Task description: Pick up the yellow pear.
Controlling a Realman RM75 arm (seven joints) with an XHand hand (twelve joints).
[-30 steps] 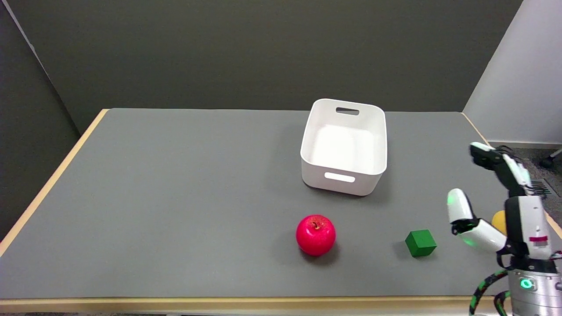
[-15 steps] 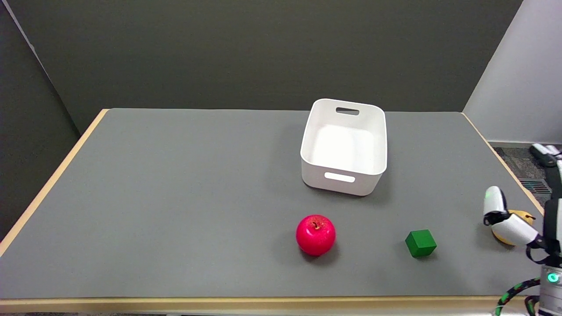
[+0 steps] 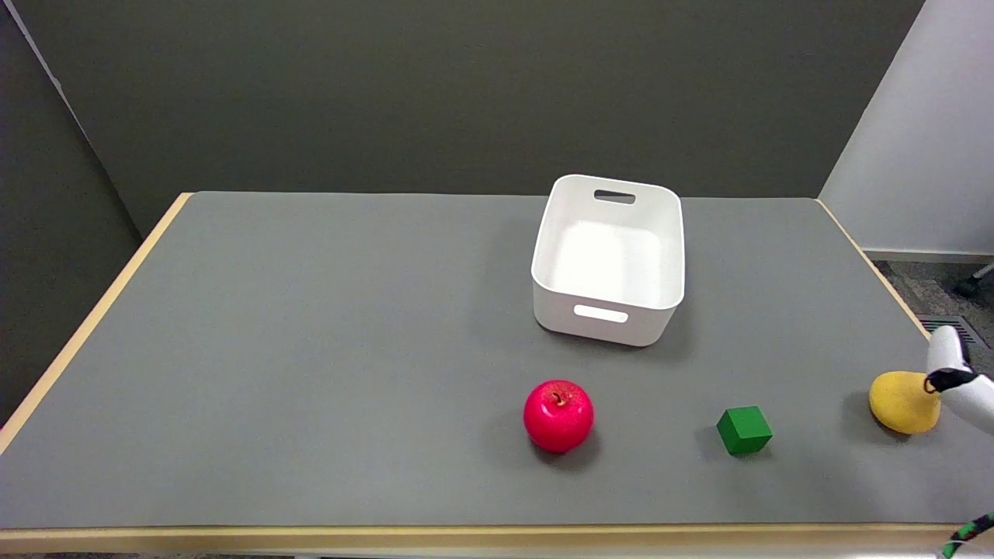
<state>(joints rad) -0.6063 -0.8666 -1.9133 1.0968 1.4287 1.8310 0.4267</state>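
1. Only a sliver of the right hand (image 3: 959,384) showed, at the right edge of the head view.
2. The visible finger segments were glossy white with rounded tips.
3. A narrow black band separated the upper white segment from the lower one.
4. A cable (image 3: 965,533) showed in the bottom right corner, braided in black and green.
5. Palm, wrist and arm were out of frame, so no screws or markings could be made out.

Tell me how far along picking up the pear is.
Nothing looks done: the pear lies on the table near its right edge. In hand: one finger of the right hand shows beside the pear; whether it touches, I cannot tell. Left: grasp and lift.
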